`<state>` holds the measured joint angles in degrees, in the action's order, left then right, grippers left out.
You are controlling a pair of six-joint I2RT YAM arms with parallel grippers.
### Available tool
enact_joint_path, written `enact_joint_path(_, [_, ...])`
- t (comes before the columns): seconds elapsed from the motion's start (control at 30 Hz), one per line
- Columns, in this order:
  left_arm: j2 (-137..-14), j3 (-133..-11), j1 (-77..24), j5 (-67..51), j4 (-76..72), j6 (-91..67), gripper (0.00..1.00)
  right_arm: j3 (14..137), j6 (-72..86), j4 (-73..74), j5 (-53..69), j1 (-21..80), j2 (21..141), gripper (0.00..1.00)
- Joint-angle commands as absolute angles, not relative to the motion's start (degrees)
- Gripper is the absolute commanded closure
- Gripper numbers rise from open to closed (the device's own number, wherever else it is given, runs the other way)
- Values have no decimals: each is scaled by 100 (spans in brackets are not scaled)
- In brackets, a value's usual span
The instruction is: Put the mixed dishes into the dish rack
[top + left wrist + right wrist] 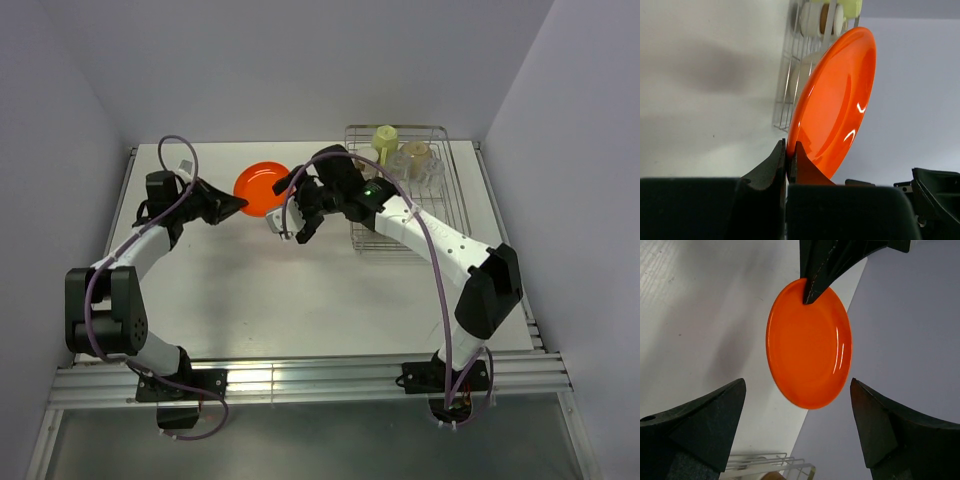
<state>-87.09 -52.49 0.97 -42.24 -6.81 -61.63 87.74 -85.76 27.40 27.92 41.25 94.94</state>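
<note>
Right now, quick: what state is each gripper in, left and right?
Left gripper: closed, pinching the rim of the round glossy orange plate.
Right gripper: open wide, holding nothing.

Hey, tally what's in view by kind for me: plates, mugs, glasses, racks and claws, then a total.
Plates: 1, the orange plate
Mugs: 1, the pale yellow-green mug
Glasses: 1, the clear glass
Racks: 1, the dish rack
Claws: 2, the left claw and the right claw
Total: 6
Anything else in the rack is too unclear to count.
</note>
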Motion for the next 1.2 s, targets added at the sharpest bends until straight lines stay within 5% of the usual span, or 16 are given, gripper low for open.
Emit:
enact_joint_path(0.0, [-8324,-5168,-26,-4649,-923,-6152,100,8991,-8833,2663,2321,4289,9553,8])
enact_joint_path(0.3, [-8042,-5282,-228,-4605,-510,-6292,100,8719,-9228,2523,2259,4263,9773,23])
enact_joint_path(0.4, [-7972,-5484,-343,-4482,-63,-6118,100,8780,-9413,2285,1926,4263,9957,36])
enact_joint_path(0.53, [-7893,-5424,-360,-4439,132,-6178,100,8991,-9649,2566,1801,4219,10047,66])
enact_joint_path(0.73, [-7849,-5151,-474,-4368,-404,-6556,99,8359,-9905,2277,2144,4087,9668,84])
enact_joint_path(0.97, [-7664,-5220,-492,-4412,-300,-6426,56,8463,-9098,1994,2548,3955,9580,93])
enact_joint_path(1.17, [-7331,-5291,-352,-4036,165,-5960,36,8675,-8122,2364,2856,3850,9291,97])
